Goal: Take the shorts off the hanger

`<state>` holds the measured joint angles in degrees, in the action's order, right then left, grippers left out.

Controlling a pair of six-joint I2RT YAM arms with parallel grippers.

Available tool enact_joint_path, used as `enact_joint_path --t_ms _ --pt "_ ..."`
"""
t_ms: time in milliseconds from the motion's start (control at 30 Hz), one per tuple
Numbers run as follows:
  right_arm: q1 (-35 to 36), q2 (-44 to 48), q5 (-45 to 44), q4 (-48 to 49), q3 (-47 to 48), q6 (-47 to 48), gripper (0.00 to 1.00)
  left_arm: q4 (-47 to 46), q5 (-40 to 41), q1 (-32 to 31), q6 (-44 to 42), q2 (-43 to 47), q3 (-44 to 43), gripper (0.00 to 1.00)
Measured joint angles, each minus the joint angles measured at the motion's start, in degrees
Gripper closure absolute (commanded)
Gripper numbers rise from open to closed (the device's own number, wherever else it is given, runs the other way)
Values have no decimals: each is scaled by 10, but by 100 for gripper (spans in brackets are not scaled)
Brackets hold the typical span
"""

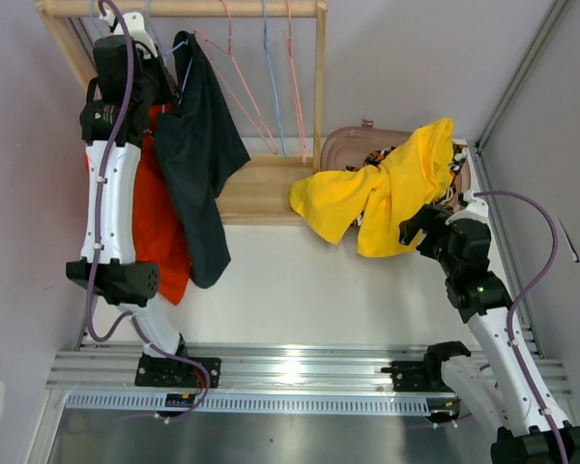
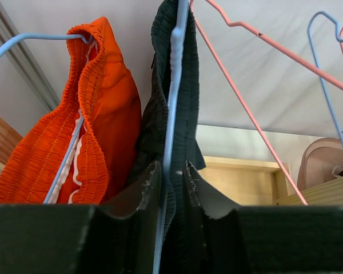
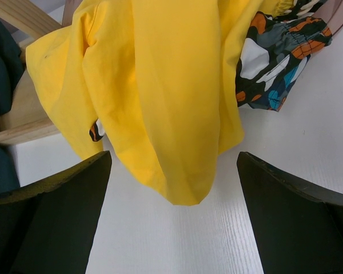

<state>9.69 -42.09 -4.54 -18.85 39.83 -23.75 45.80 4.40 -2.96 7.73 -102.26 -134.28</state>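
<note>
The black shorts [image 1: 198,145] hang on a light blue hanger [image 2: 172,85] on the wooden rack, with the orange-red shorts [image 1: 164,232] on another blue hanger to their left. My left gripper [image 1: 166,95] is up at the rack. In the left wrist view it [image 2: 170,171] is shut on the black shorts' [image 2: 186,97] waistband and hanger wire, next to the orange-red shorts [image 2: 108,125]. The yellow shorts [image 1: 387,184] drape over the basket. My right gripper [image 1: 416,227] is open and empty just below their hem [image 3: 160,85]. The teal-orange-black patterned shorts [image 3: 274,63] lie under them.
The wooden rack [image 1: 261,188] stands at the back left with empty pink [image 1: 242,87] and blue [image 1: 269,87] hangers. A pinkish-brown basket [image 1: 353,145] stands at the back right. A metal frame post [image 1: 522,77] runs along the right side.
</note>
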Motion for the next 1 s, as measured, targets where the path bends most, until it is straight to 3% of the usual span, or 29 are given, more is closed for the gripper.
enact_joint_path --t_ms 33,100,167,667,833,1000 --pt "0 0 0 -1 0 0 1 0 0 0 2 -1 0 85" --pt "0 0 1 -2 0 0 1 0 0 2 4 -4 -1 89" --pt "0 0 1 -2 0 0 1 -1 -1 3 3 -6 -1 99" --pt "12 31 32 -11 12 0 0 22 -45 7 14 -4 -26 100" --pt "90 39 50 -12 78 5 0 29 -58 5 24 23 -30 100" --pt "249 5 33 -2 189 19 0 20 -57 -2 28 65 -30 100"
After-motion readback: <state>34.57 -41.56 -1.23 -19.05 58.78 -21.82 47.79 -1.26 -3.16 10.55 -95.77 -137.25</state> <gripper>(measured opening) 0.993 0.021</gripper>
